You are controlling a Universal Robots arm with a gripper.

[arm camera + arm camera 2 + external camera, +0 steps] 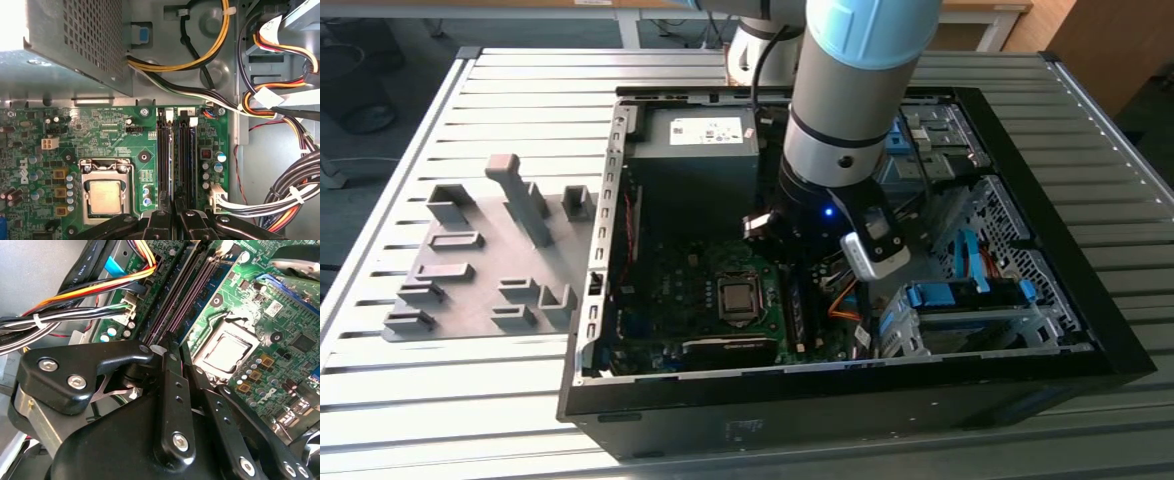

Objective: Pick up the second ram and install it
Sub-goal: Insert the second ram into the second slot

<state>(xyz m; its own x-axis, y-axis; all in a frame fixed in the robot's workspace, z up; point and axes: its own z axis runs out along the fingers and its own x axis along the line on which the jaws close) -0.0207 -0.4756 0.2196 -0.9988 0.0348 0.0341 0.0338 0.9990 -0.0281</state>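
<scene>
In the exterior view my arm [854, 90] reaches down into the open computer case [1014, 370], over the motherboard. The second ram [172, 165] appears edge-on as a thin blue-teal strip standing along the memory slots [187, 160], in line with my fingertips. My gripper [172, 204] has its black fingers drawn together on the strip's near part. In the second wrist view the gripper [160, 347] sits just above the slots [175, 305], whose purple contacts show. The part of the stick under the fingers is hidden.
The processor socket [105, 192] lies beside the slots. Cable bundles [280, 195] run close on the other side, and the power supply [75, 40] stands beyond the slots' far end. Outside the case, a grey fixture plate [480, 260] with blocks rests on the slatted table.
</scene>
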